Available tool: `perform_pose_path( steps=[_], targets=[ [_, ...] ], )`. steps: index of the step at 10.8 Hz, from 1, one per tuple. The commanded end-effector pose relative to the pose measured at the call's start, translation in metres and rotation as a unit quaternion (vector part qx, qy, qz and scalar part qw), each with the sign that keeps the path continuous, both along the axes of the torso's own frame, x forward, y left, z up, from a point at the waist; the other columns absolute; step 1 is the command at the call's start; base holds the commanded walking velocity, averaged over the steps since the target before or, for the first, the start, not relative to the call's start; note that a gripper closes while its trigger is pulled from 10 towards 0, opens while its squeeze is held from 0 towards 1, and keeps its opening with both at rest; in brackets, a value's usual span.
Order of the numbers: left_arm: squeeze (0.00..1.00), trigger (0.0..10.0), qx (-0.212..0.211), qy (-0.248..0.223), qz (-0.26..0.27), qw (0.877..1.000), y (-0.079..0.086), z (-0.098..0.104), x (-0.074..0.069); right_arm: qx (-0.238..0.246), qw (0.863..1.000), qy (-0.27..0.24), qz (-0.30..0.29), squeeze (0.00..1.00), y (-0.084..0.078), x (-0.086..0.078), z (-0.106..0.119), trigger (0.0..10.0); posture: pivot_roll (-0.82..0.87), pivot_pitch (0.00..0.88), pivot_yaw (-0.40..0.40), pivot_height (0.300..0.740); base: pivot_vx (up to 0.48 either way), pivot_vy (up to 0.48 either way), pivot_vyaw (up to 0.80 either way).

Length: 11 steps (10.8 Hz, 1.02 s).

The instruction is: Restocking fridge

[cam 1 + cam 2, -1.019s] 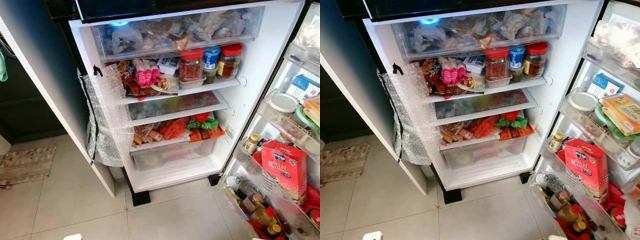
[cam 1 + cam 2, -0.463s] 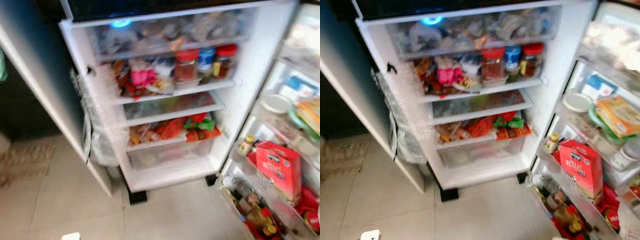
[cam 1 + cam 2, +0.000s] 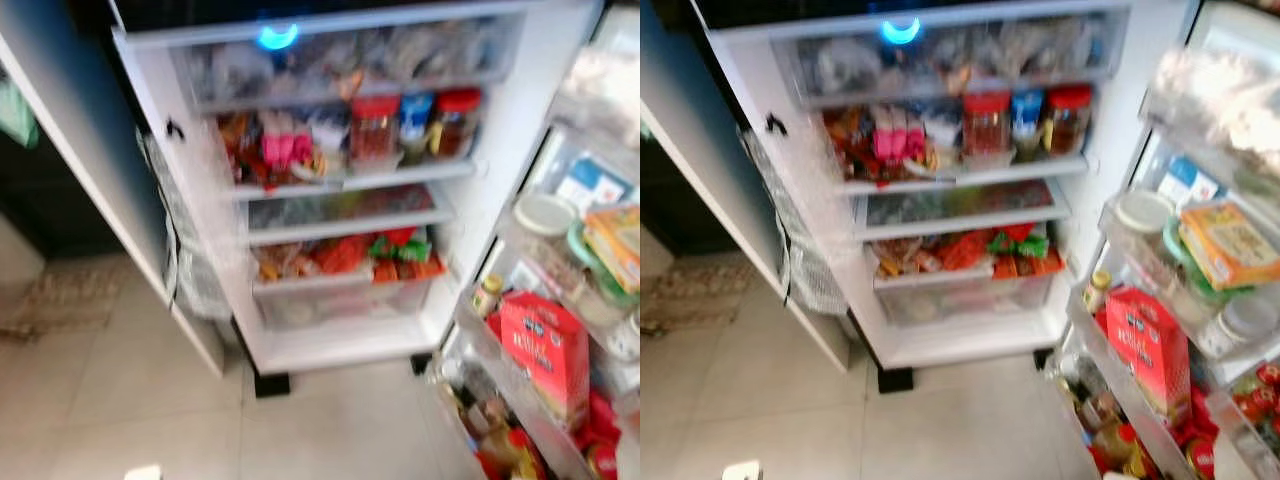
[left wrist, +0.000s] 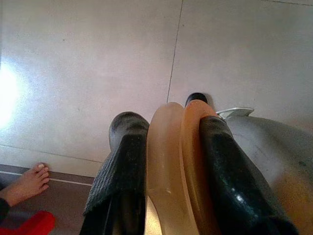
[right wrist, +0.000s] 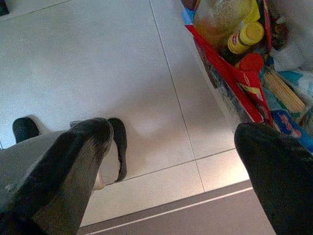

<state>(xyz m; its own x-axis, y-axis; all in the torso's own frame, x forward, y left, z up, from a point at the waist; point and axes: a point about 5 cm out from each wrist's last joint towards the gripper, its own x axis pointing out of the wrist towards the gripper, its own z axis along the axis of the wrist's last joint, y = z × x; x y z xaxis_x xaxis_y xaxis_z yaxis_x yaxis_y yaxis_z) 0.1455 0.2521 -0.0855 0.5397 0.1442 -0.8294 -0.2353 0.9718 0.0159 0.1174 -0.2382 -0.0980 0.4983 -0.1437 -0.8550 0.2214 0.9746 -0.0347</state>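
The fridge (image 3: 500, 130) stands open in front of me, blurred. Its upper shelf holds red-lidded jars (image 3: 375, 125) and snack packs (image 3: 280, 150). Below is a thin glass shelf (image 3: 345, 212), then a row of orange and green packets (image 3: 350, 255) over a clear drawer (image 3: 340, 302). My left gripper (image 4: 171, 142) hangs over the floor tiles, shut on a rounded tan and orange object (image 4: 168, 161). Low beside the door's bottom rack, my right gripper (image 5: 178, 142) is open with nothing between its fingers (image 5: 83, 147).
The open door (image 3: 1170, 330) on the right carries a red box (image 3: 1145, 345), bottles (image 5: 242, 36) and tubs. Bubble wrap (image 3: 190, 270) hangs off the fridge's left side. A mat (image 3: 60, 300) lies at left. A person's bare foot (image 4: 27, 183) rests on the floor.
The whole picture has shifted and blurred, so the camera has moved; the fridge's blue light now shows more. Nothing in the fridge has visibly moved.
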Motion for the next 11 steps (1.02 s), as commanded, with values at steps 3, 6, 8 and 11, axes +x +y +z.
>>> perform_pose_path(
  steps=[3, 6, 8, 11],
  targets=[
    [0.00, 10.0, 0.008, -0.104, -0.030, 0.994, -0.008, 0.027, 0.058, -0.001, 1.000, 0.012, 0.000, 0.00, 0.000, -0.008, -0.002, 10.0, -0.03, 0.067, 0.029, 0.740, 0.000, 0.000, 0.00],
    [0.00, 10.0, 0.081, -0.265, -0.137, 0.951, -0.020, 0.091, 0.138, -0.003, 1.000, 0.023, -0.001, 0.00, -0.004, -0.020, -0.004, 10.0, -0.03, 0.064, 0.034, 0.740, 0.000, 0.000, 0.00],
    [0.00, 10.0, 0.034, -0.373, -0.139, 0.917, -0.038, 0.126, 0.163, -0.007, 1.000, 0.028, 0.001, 0.00, -0.007, -0.025, -0.005, 10.0, -0.03, 0.064, 0.036, 0.740, 0.000, 0.000, 0.00],
    [0.00, 10.0, -0.154, -0.420, -0.083, 0.891, -0.076, 0.138, 0.165, -0.010, 1.000, 0.029, 0.004, 0.00, -0.006, -0.022, -0.004, 10.0, -0.04, 0.037, 0.045, 0.740, 0.000, 0.000, 0.00]
  ],
)
